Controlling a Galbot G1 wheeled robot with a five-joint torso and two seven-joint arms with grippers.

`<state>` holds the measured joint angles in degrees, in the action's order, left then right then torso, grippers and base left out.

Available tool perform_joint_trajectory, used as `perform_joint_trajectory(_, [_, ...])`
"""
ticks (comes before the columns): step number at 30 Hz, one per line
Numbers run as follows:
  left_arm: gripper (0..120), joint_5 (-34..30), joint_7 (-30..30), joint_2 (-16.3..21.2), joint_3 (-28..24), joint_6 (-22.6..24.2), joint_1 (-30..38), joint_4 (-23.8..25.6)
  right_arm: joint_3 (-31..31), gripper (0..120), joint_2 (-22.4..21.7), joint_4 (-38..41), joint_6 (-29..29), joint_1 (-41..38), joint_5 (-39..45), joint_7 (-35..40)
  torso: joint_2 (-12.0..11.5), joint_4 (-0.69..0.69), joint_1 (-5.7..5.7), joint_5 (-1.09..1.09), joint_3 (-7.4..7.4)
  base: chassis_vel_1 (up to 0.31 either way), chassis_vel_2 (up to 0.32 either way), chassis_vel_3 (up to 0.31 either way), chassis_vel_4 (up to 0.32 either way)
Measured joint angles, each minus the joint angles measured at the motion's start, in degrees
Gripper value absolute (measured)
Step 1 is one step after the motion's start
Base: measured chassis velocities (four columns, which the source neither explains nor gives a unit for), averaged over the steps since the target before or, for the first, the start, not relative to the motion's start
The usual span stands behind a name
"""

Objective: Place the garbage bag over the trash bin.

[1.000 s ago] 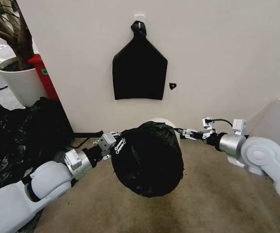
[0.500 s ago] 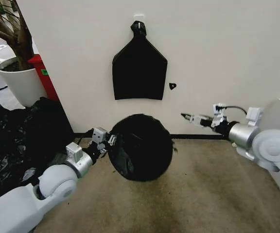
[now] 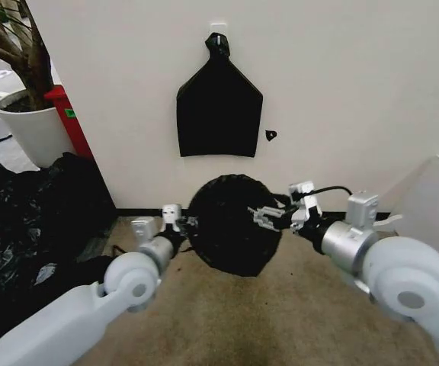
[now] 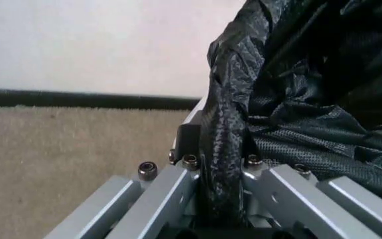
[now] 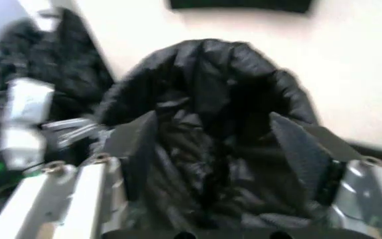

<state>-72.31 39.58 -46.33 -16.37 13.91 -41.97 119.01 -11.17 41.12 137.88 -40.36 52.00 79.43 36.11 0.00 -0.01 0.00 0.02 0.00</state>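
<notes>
The garbage bag [image 3: 231, 225] is a wrinkly black round shape low in front of the wall, its opening spread wide. My left gripper [image 3: 177, 223] is at its left edge, and in the left wrist view the left gripper [image 4: 221, 149] is shut on a bunched fold of the bag [image 4: 304, 99]. My right gripper [image 3: 269, 217] is against the bag's right side. In the right wrist view the right gripper [image 5: 221, 149] stands open, with black bag plastic [image 5: 211, 99] between its spread fingers. The trash bin is hidden behind the bag.
A flat black knotted bundle [image 3: 219, 107] hangs on the wall above. A heap of black plastic sheeting [image 3: 29, 221] lies at the left, with a white plant pot [image 3: 33, 130] and a red box [image 3: 68, 114] behind it. A white ledge [image 3: 433, 191] stands at the right. Beige carpet [image 3: 280, 320] covers the floor.
The bag has moved back toward the wall with my left gripper. My right gripper has come in from the right, away from the bag, to the bag's right side.
</notes>
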Motion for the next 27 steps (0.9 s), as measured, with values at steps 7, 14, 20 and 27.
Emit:
perform_joint_trajectory(7, [1,4.93,1.72,-3.18,-6.59,2.01,5.39,-2.73,6.9,35,2.91,-2.08,-0.32,-6.67,9.24,15.65,0.0,0.01,0.0,-0.01,0.01,0.0,0.0,0.0,0.0])
perform_joint_trajectory(14, [1,7.45,1.59,-5.27,-8.68,1.81,8.28,-3.76,10.98,9,8.68,-8.45,3.48,-12.72,21.2,28.73,0.0,0.02,0.0,-0.02,0.01,0.0,0.0,0.0,0.0])
perform_joint_trajectory(20, [1,8.2,1.36,-5.43,-8.58,1.62,8.63,-3.77,12.83,0,10.75,-11.9,6.02,-14.55,23.77,33.47,0.0,0.01,0.0,-0.02,0.0,0.0,0.0,0.0,0.0])
perform_joint_trajectory(27, [1,9.31,0.79,-5.57,-8.25,1.26,8.76,-3.34,15.63,0,12.22,-14.9,6.95,-16.17,23.26,34.6,0.0,0.02,0.0,-0.02,0.0,0.0,0.0,0.0,0.0])
